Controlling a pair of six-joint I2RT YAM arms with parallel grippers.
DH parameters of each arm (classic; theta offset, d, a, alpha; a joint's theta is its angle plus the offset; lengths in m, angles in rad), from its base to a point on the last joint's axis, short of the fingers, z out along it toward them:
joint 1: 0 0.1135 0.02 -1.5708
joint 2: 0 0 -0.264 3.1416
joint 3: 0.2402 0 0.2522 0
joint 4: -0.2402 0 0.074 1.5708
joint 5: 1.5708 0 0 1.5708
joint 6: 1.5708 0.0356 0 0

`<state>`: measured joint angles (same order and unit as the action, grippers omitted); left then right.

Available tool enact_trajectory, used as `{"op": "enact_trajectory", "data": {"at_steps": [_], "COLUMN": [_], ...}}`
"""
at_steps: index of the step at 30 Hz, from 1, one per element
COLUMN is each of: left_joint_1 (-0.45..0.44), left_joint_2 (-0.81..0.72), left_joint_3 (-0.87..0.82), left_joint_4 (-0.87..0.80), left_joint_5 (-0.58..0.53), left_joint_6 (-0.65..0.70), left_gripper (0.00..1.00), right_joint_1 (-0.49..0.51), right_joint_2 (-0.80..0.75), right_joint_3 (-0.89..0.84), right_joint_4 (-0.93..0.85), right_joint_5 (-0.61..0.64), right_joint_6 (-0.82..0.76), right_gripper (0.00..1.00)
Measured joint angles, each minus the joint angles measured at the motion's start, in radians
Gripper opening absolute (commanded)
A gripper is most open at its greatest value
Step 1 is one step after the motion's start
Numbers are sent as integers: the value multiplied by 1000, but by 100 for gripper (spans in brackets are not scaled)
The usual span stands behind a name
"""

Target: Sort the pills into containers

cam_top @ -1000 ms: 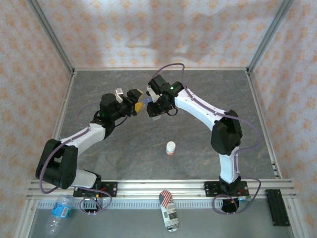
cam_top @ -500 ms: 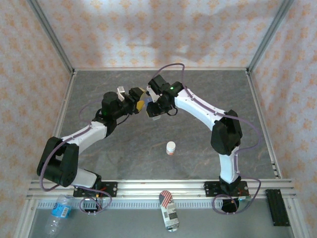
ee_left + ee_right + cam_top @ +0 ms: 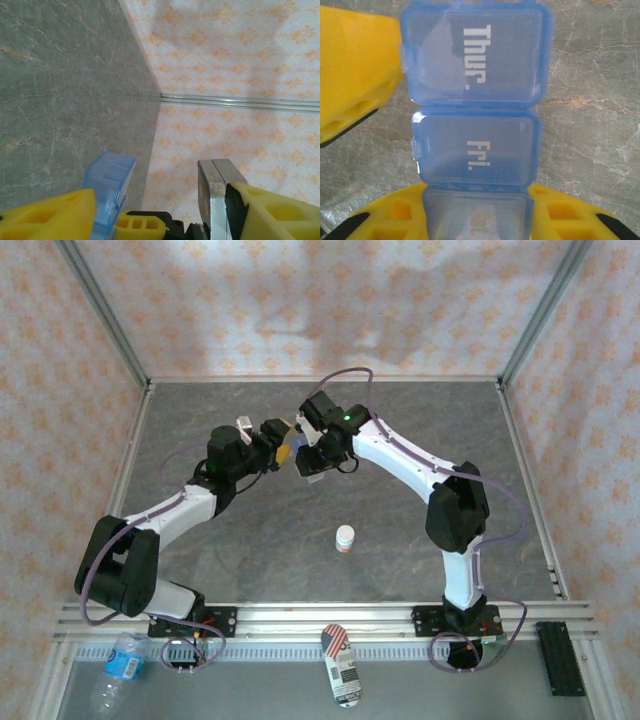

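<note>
Right end effector [image 3: 475, 216] clenched on the blue pill organiser [image 3: 476, 115] at its "Sat." end, held above the tabletop [image 3: 400, 510], mid-rear. Left end effector [image 3: 160, 215] released (one finger just beside the "Thur." lid).

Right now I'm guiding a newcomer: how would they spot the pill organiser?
Over the far middle of the grey table, the right gripper holds the pill organiser. It is a strip of translucent blue lidded boxes printed Thur., Fri., Sat., unlike the white, orange-banded bottle standing alone nearer the front.
</note>
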<state>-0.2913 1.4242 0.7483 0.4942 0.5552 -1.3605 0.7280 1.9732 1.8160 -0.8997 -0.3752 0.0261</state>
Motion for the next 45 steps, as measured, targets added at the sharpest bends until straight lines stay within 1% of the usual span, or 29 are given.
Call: {"op": "enact_trajectory", "data": {"at_steps": [11, 22, 28, 32, 35, 37, 40, 42, 45], "left_joint_1": [-10, -24, -30, -43, -48, -48, -51, -54, -52], "left_joint_2": [21, 18, 18, 17, 14, 0, -47, -98, -175], "left_joint_3": [22, 26, 29, 31, 35, 37, 53, 75, 90], "left_joint_4": [3, 2, 1, 45, 47, 23, -67, -151, -259], "left_joint_5": [-18, -35, -51, -51, -62, -69, -83, -115, -190], "left_joint_6": [-5, -40, -72, -122, -152, -151, -106, -58, 15], "left_gripper": [69, 69, 70, 70, 69, 71, 77, 82, 86], "right_joint_1": [-3, -3, -5, -4, -5, -5, -5, -10, -24], "right_joint_2": [0, 3, 7, 18, 21, 21, 21, 21, 35], "right_joint_3": [-1, -10, -10, -10, -10, -10, -13, -26, -32], "right_joint_4": [4, 11, 19, 22, 42, 52, 61, 60, 43], "right_joint_5": [1, 13, 16, 16, 16, 16, 16, 16, 8], "right_joint_6": [8, 7, 7, 7, 7, 7, 6, -2, -35], "right_gripper": [23, 22, 22, 22, 22, 22, 22, 23, 25]}}
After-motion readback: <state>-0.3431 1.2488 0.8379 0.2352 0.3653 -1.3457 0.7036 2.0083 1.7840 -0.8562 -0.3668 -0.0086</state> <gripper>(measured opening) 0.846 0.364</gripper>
